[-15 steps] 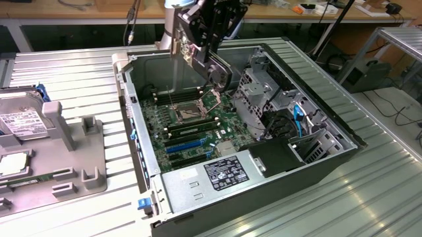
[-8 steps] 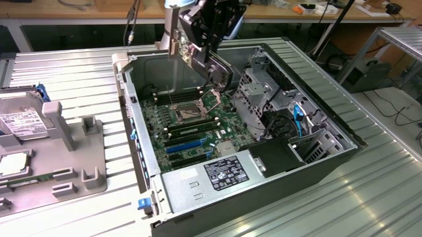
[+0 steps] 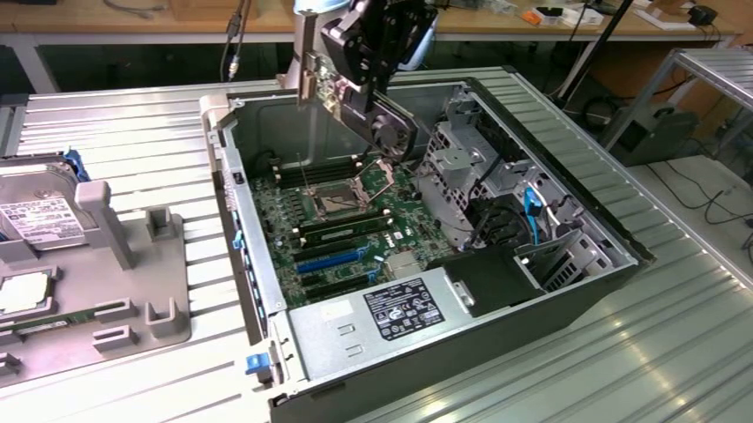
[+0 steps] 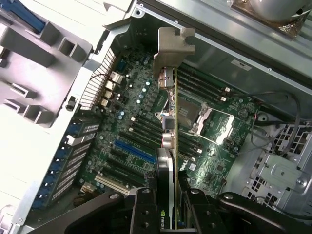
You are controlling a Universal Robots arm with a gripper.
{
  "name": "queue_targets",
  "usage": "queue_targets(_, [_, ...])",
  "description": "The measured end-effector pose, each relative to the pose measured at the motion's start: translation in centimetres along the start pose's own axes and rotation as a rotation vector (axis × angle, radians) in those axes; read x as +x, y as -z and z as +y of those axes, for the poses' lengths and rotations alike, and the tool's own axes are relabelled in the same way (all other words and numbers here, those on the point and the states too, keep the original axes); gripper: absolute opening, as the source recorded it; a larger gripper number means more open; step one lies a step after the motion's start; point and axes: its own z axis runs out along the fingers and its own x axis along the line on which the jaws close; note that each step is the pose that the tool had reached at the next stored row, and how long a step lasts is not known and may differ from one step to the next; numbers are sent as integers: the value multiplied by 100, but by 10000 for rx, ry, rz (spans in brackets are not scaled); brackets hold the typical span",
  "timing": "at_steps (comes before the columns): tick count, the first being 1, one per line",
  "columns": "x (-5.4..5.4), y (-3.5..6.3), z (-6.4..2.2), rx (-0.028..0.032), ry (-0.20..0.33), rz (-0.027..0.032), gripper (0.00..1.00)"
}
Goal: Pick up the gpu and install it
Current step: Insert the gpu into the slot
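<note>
- The gripper (image 4: 169, 202) is clamped on the gpu (image 4: 165, 168), with one dark finger (image 4: 144, 209) pressed against each flat face of the card.
- The gpu stands on edge between the fingers. In the wrist view it shows as a thin strip, its black face to one side and its green board to the other.
- The card's silver bracket (image 4: 172, 46) is at the end farthest from the fingers, and its bent tab turns its flat face to the camera.
- In the exterior view the held card hangs over the far end of the open computer case (image 3: 577, 185), with the bracket upright on the exterior view's left of the gripper.
- The gpu is lifted above the motherboard (image 3: 389, 231) and does not sit in any slot.
- Below the card lie the CPU socket (image 3: 339, 201) and the rows of dark slots. The blue slot (image 4: 132, 150) is near the gripper end of the card and to one side of it.
- A metal drive cage (image 3: 453, 163) fills the case on the exterior view's right, and the power supply (image 3: 394, 308) with its label sits at the near end.
- Outside the case, on the exterior view's left, a grey tray (image 3: 147, 264) rests on the ribbed metal table (image 3: 659, 352). A hard drive (image 3: 35, 211) with a white label stands at the tray's far end.
</note>
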Motion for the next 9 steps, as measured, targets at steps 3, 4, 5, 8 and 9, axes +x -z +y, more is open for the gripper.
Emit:
queue_targets(3, [0,0,0,-4,222,10,27])
queue_targets(4, [0,0,0,-5,287,13,27])
queue_targets(5, [0,0,0,-6,371,17,27])
queue_targets(8, [0,0,0,-10,577,26,27])
queue_targets(9, [0,0,0,-10,636,28,27])
